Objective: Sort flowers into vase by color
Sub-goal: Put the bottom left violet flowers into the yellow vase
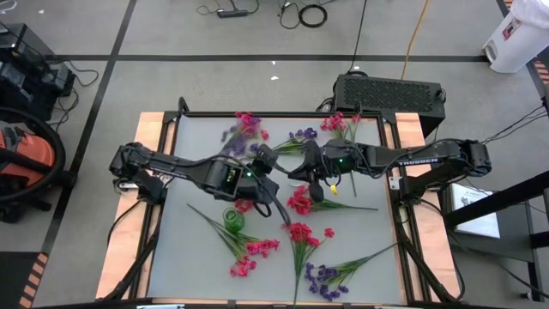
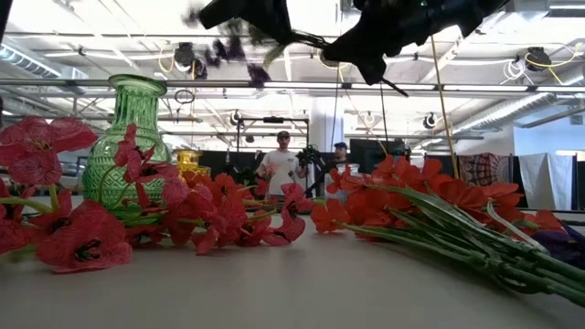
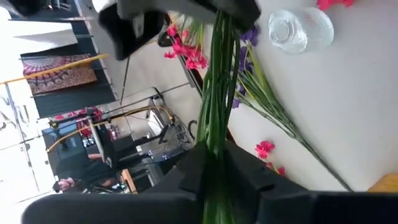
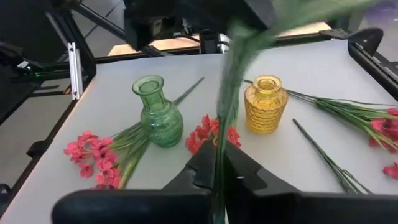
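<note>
A flower sprig with purple blossoms point(image 1: 233, 140) point(image 2: 228, 50) hangs in the air over the table's middle. Its green stem point(image 2: 302, 38) runs between my two grippers. My right gripper point(image 1: 310, 165) reaches in from the right and is shut on the stem. My left gripper point(image 1: 268, 160) reaches in from the left, and the stem point(image 3: 216, 124) passes through it. Below stand a green vase point(image 1: 232, 218) point(image 4: 158, 112) and a yellow vase point(image 4: 264, 102). A clear glass vase point(image 3: 292, 28) stands farther off. My right gripper pinches the sprig's green stem point(image 4: 219, 149) between its two fingers. It comes from the table's right side, slanting a little downward. The stem runs on out of the hold toward the left gripper. The sprig is lifted clear of the table.
Loose flowers lie around the vases: red ones point(image 1: 300, 202) point(image 1: 300, 232) point(image 1: 253, 249), a purple one point(image 1: 322, 279) near the front edge, and more at the far edge point(image 1: 339, 123) point(image 1: 249, 120). In the low view, people point(image 2: 279, 164) stand in the room behind the table.
</note>
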You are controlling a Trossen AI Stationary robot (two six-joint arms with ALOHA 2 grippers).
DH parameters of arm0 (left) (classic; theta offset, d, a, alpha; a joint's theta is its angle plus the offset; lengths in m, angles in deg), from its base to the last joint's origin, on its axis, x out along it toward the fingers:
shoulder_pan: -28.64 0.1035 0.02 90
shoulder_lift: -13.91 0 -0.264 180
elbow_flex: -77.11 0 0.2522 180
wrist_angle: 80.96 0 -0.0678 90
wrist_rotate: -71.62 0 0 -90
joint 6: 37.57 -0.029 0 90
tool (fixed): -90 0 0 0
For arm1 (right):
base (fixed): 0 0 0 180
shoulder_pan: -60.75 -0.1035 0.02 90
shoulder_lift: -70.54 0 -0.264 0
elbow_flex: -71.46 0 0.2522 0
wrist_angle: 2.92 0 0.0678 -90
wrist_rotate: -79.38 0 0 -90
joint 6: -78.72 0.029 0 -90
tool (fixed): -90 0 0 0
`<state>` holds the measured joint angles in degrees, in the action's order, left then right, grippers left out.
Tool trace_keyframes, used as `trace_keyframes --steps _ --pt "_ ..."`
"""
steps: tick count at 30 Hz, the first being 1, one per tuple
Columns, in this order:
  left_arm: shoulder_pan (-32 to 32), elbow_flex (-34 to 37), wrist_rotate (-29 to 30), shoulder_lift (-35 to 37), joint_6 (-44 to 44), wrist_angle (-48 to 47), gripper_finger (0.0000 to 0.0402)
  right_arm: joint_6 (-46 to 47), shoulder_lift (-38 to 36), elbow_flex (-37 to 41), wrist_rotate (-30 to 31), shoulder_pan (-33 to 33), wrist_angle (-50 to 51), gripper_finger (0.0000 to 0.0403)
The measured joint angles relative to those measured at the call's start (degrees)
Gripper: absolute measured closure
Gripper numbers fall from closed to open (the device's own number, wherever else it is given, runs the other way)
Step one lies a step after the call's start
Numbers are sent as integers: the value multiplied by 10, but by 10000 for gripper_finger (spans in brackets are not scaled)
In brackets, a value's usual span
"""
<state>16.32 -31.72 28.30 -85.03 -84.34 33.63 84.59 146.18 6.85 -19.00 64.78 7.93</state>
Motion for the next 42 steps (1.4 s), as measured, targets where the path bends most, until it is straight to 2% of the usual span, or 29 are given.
trace_keyframes --steps 2,5,10,13,20,27,31,36,39,42 --pt "-9 0 20 0 12 4 308 -6 0 0 -2 0 -5 399" --pt "-21 0 81 0 28 3 275 -7 0 0 5 -1 -2 400" --pt "-41 0 173 5 29 2 243 -7 0 0 9 0 19 401" --pt "-54 -5 210 12 30 0 236 -7 0 -1 29 0 31 402" --pt "-95 -57 269 22 68 3 235 -7 -8 -1 129 22 62 402" --pt "-140 -90 303 46 142 2 234 -48 -51 -1 129 66 65 403" --pt "-161 -90 305 72 230 1 234 -73 -95 -1 114 85 65 403" --pt "-171 -90 285 102 372 2 234 -83 -143 -1 13 94 18 403" --pt "-167 -90 223 114 434 3 234 -81 -154 0 -51 87 -30 403" --pt "-152 -90 160 117 471 13 234 -89 -151 0 -80 71 -63 403"
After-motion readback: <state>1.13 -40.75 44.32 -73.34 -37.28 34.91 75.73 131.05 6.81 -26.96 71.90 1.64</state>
